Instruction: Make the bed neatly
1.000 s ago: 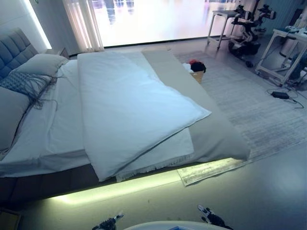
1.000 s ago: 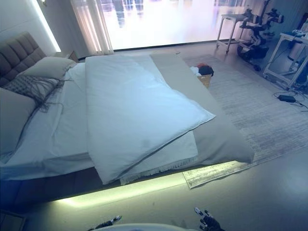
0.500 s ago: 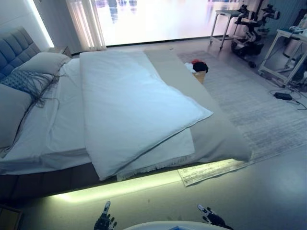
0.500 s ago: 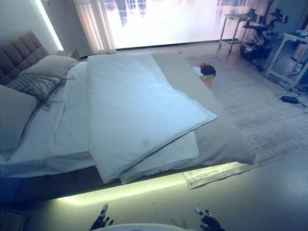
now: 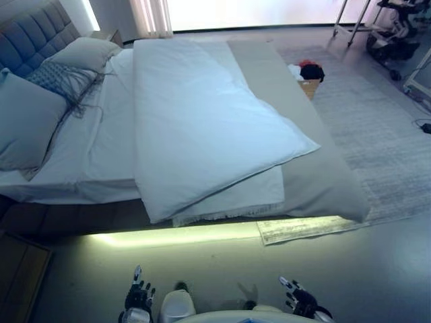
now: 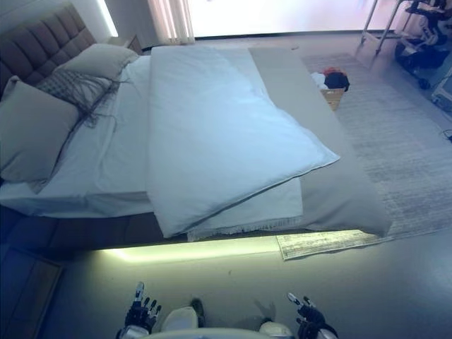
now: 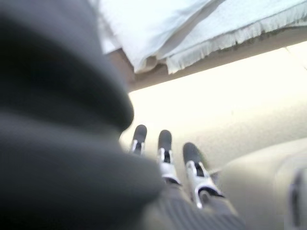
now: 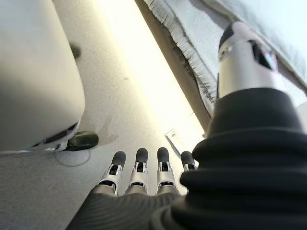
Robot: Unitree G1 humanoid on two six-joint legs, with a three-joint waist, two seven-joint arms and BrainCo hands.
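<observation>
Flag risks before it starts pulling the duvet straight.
1. The white duvet lies skewed, one corner hanging over the near bed edge; a one-handed pull would likely twist it further.
2. A fringed blanket sits under that corner, so a grab there may catch both layers.
3. Both hands, left hand and right hand, hang open and low, away from the bed, beside the rug whose edge could trip a step.

Robot hand (image 7: 192, 182) empty below duvet (image 7: 144, 24).
</observation>
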